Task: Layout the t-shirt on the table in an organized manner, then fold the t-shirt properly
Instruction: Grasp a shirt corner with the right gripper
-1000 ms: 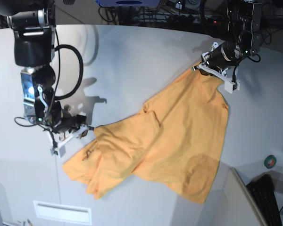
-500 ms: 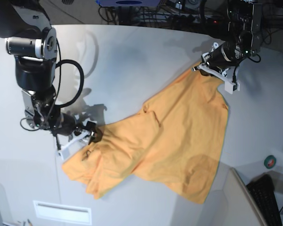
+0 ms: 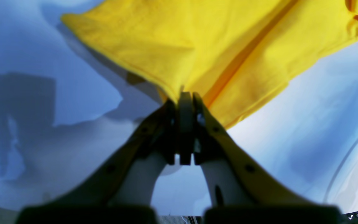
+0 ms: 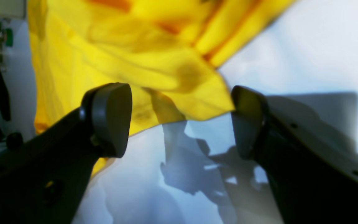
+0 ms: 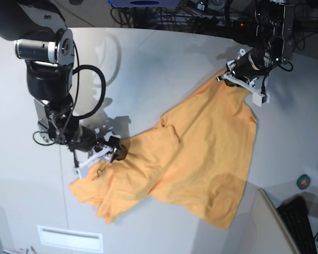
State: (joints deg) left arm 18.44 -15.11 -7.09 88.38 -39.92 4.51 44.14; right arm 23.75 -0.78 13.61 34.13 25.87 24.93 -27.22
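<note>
Black line drawing [image 5: 98,173] on t-shirt [image 5: 201,159], illegible.

T-shirt [image 5: 196,159]: line drawing too small to read in base view; fabric cut off by top edge in both wrist views. Left gripper [image 3: 185,102]: pinched hem hidden between jaws, foreground blurred.

table [image 5: 164,63] bare | t-shirt [image 5: 201,159] bunched centre | tape roll [image 5: 304,181] to one side
</note>
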